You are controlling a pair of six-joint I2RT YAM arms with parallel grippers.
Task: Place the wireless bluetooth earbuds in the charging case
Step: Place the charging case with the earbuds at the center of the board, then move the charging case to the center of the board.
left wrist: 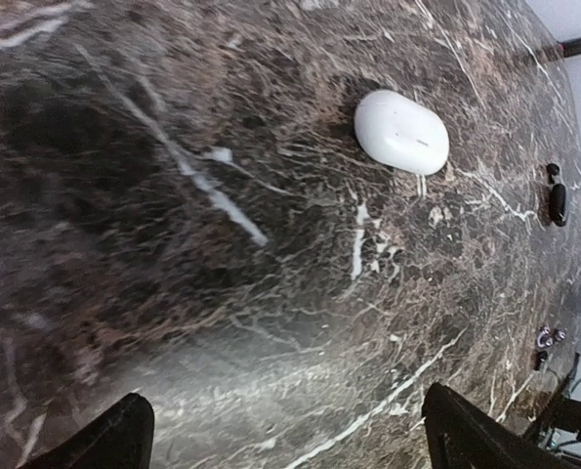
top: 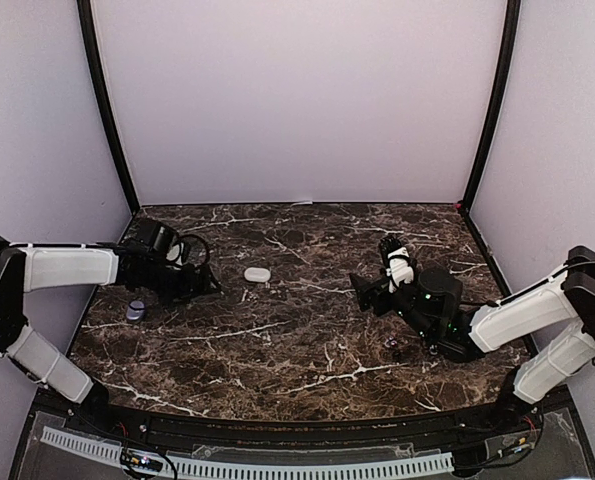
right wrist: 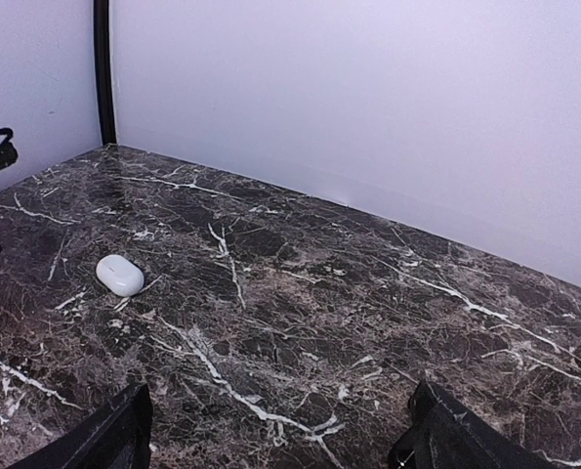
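1. Check the white charging case (top: 257,274). It lies with its lid shut on the surface (top: 307,370), near the left claw but not touching it. From outside, you cannot tell whether any buds sit inside.
2. Check the left claw (left wrist: 285,435). Its fingers stand wide apart with only bare surface between them, and it holds nothing.
3. Check the right claw (right wrist: 275,430). It is likewise spread wide and empty, well apart from the white charging case.
4. Locate the loose earbuds in the left wrist view.
   - The purple earbuds (left wrist: 549,337) lie on the surface beyond the white charging case, toward the right arm.
   - The dark earbuds (left wrist: 557,200) lie near the surface's far edge.
   - Both sets are outside any case.
5. Judge progress.
   - Treat the purple and dark sets as not yet inserted.
   - No white buds are visible. They may be seated in the shut case, so confirm this before you count that pair as done.
6. Count the cases: two in total.
   - One is the white charging case.
   - The other is a grey-lilac pebble (top: 135,311) beside the left arm, probably a second case. It is too small to show whether its lid is open.
7. Count the earbuds in view: two purple, and two dark pieces as far as the blur allows.
8. Count the claws: two, both free.
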